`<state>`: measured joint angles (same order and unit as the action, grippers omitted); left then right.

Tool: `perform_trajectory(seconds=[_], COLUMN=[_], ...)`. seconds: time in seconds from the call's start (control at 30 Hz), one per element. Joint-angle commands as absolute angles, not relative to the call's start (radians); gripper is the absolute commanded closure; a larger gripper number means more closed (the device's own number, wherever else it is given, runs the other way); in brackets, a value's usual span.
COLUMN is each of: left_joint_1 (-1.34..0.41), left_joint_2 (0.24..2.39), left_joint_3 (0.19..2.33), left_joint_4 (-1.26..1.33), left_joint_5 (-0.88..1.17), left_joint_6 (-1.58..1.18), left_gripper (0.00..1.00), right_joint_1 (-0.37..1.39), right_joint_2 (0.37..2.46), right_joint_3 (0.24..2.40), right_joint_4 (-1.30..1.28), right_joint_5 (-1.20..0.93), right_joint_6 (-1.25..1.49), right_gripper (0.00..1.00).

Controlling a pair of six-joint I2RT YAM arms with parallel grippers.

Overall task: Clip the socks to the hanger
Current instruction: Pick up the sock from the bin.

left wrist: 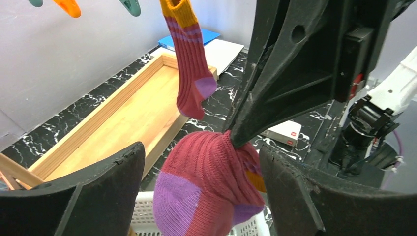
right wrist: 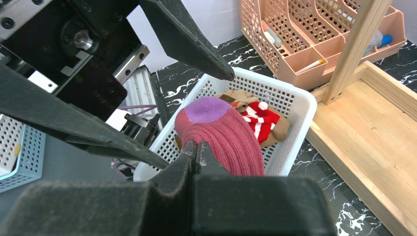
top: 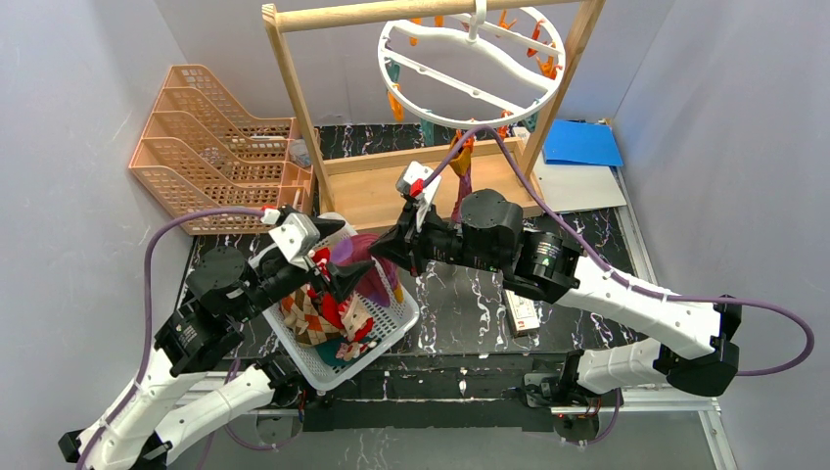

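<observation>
Doing now: we judged the step as carrying a second sock from the basket up toward the hanger; it was not yet clipped.
Item in hand: maroon sock (right wrist: 221, 137) with a purple toe, bunched, hanging just over the white basket (right wrist: 295, 98).
Right gripper (right wrist: 196, 147): fingers pressed together on a fold at the top of the maroon sock, bearing its whole weight.
Left gripper (left wrist: 201, 150): spread wide, one finger to each side of the maroon sock, gripping nothing; whether a pad brushed the fabric, we could not tell.
Hanger (top: 472, 124): white ring, hooked on the wooden rack (top: 372, 186), well above and behind both grippers.
Already clipped: one hung sock (left wrist: 192, 64), maroon with an orange cuff, dangling by its cuff over the rack's base.
Free clips: an orange clip (left wrist: 69, 6) and a teal clip (left wrist: 130, 6), both beside the hung sock and bare.
Left in the basket: a red-and-white striped sock (right wrist: 258, 118) and an argyle sock (top: 313, 318).
Next move, as we judged it: the bunched sock needed its cuff drawn out, likely by the left gripper, so that an edge could be raised to a free clip and the clip pressed open.
Risk, as we judged it: a thick bunch would not seat in a small clip.
</observation>
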<state>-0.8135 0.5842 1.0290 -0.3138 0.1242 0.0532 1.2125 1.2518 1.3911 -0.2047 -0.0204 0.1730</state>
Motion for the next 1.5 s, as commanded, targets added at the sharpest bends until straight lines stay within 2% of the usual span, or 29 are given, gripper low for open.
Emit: perform_trajectory(seconds=[0.0,0.13,0.3,0.43,0.53,0.6,0.67,0.7,0.77,0.8,0.87,1.07,1.47], left_joint_1=[-0.817,-0.817,-0.816,-0.816,-0.816,-0.816,-0.816,-0.816,-0.816,-0.816,-0.816,-0.816,-0.817], left_joint_2=[0.579,0.590,0.592,0.593,0.598,0.602,0.605,0.604,0.600,0.596,0.580,0.512,0.552], left_joint_3=[1.013,1.003,0.996,0.987,0.983,0.985,0.988,0.990,0.998,1.002,1.008,1.014,1.131], left_joint_4=[-0.301,-0.301,-0.301,-0.301,-0.304,-0.306,-0.308,-0.308,-0.300,-0.293,-0.271,-0.124,0.043], left_joint_5=[0.085,0.100,0.112,0.126,0.149,0.160,0.161,0.159,0.141,0.125,0.092,-0.068,-0.033], left_joint_6=[0.092,0.099,0.103,0.103,0.104,0.106,0.106,0.105,0.098,0.092,0.081,0.036,-0.081], left_gripper=[0.21,0.33,0.40,0.54,0.69,0.87,1.00,1.00,1.00,1.00,1.00,1.00,1.00], right_joint_1=[1.211,1.212,1.212,1.212,1.212,1.212,1.212,1.212,1.212,1.212,1.212,1.212,1.212], right_joint_2=[1.233,1.232,1.235,1.241,1.242,1.240,1.232,1.223,1.196,1.180,1.129,0.975,1.032], right_joint_3=[1.425,1.426,1.431,1.434,1.428,1.424,1.412,1.405,1.379,1.361,1.308,1.067,1.006], right_joint_4=[-0.132,-0.127,-0.123,-0.113,-0.100,-0.089,-0.074,-0.065,-0.042,-0.029,0.020,0.228,0.399], right_joint_5=[-0.049,-0.051,-0.050,-0.061,-0.074,-0.082,-0.077,-0.069,-0.041,-0.022,0.035,0.068,-0.030], right_joint_6=[0.187,0.192,0.192,0.201,0.216,0.227,0.242,0.249,0.265,0.275,0.299,0.391,0.482], right_gripper=[0.99,0.99,0.99,0.99,0.99,0.99,0.99,0.88,0.55,0.44,0.33,0.26,0.21])
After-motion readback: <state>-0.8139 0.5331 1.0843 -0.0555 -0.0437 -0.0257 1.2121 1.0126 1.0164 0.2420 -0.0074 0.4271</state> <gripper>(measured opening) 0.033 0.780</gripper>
